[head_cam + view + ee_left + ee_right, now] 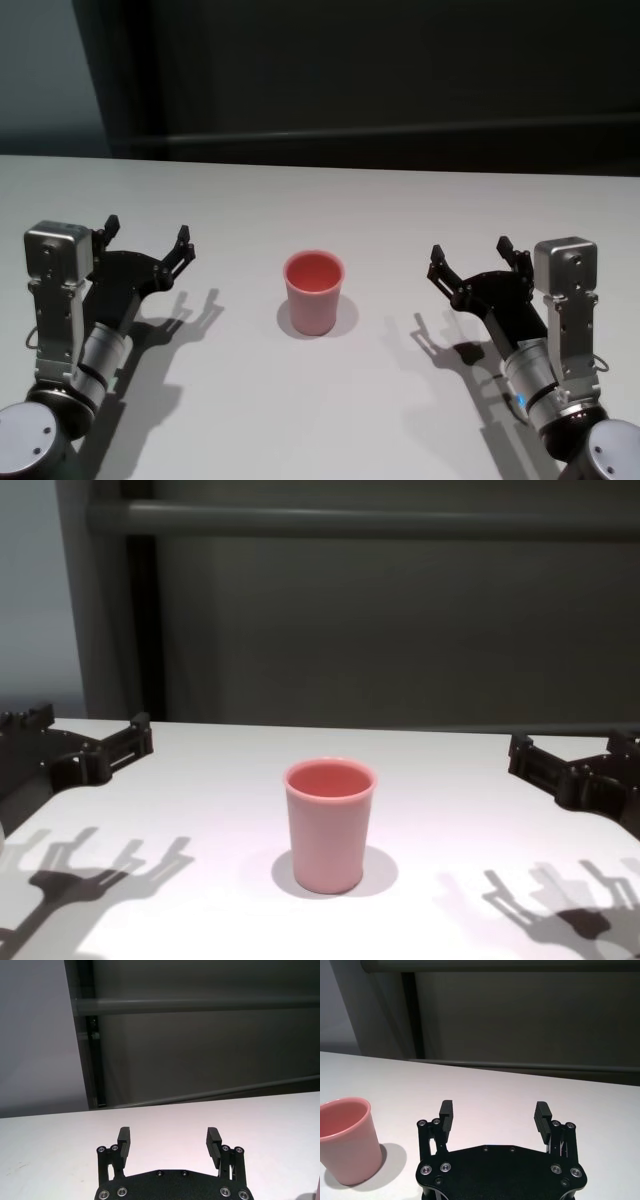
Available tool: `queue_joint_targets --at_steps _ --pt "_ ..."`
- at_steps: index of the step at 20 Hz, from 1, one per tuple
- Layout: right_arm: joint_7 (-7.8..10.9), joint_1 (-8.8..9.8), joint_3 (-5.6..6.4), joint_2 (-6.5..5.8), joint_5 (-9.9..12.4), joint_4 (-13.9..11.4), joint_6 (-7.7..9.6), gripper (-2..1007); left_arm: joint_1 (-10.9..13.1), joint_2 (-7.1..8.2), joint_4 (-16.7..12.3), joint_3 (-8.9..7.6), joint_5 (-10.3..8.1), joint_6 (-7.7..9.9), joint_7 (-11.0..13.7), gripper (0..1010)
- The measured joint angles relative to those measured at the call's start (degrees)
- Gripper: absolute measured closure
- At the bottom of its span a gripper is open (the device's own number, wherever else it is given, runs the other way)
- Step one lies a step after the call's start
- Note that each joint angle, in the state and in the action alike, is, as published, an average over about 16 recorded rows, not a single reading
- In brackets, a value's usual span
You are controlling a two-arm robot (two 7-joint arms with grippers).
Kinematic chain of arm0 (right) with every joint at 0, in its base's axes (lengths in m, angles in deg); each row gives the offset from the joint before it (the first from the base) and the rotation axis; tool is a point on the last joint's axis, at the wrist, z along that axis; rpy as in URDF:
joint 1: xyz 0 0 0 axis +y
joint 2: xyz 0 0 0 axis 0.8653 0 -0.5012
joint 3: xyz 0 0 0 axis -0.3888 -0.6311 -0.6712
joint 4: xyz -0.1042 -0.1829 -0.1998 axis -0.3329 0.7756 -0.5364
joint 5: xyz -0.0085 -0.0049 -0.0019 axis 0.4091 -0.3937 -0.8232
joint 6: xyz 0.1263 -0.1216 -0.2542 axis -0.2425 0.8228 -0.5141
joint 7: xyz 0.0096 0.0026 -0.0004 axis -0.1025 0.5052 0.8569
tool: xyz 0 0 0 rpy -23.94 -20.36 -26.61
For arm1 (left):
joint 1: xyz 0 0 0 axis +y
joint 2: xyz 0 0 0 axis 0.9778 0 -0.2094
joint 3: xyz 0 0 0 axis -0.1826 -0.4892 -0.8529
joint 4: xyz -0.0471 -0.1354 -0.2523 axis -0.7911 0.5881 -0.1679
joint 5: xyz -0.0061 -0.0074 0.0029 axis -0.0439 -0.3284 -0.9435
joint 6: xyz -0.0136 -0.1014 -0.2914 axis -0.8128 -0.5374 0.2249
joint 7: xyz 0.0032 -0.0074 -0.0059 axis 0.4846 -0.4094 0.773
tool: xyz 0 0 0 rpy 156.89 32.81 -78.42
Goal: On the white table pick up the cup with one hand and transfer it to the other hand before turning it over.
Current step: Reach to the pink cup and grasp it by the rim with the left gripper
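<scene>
Pink cup (313,291) stands upright, seemingly empty, mid-surface (350,210), between left gripper (146,241) and right gripper (471,260), jaws spread.

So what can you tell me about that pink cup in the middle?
The cup is a plain salmon-pink tumbler, smooth and plastic-looking, with no handle, narrowing toward its base. It stands upright, mouth up and apparently empty, on the white table, between the two open grippers. Nothing touches it but the table.
</scene>
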Motion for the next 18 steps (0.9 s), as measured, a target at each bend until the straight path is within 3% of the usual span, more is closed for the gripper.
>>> queue_joint_targets --at_steps 18 --pt "0.00 0.00 0.00 0.00 0.00 0.00 0.00 5 0.00 0.00 0.00 0.00 0.00 0.00 0.00 7"
